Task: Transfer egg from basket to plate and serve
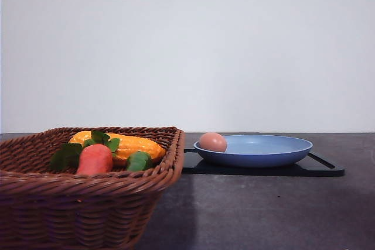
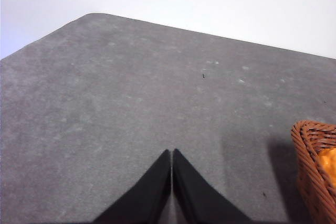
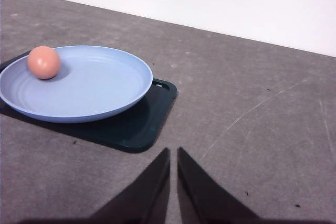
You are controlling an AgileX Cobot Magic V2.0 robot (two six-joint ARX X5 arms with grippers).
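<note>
Right wrist view: my right tool (image 3: pixel 173 153) is pressed together, holding nothing, over bare counter (image 3: pixel 252 108). My left tool (image 2: pixel 171 154) is likewise pressed together and empty. Egg (image 1: pixel 212 141) sits on the plate (image 1: pixel 275 150), left side, atop the black tray (image 1: pixel 328 171). Basket (image 1: pixel 88 203) near left holds carrot (image 1: pixel 95 159) and corn (image 1: pixel 132 144).
</note>
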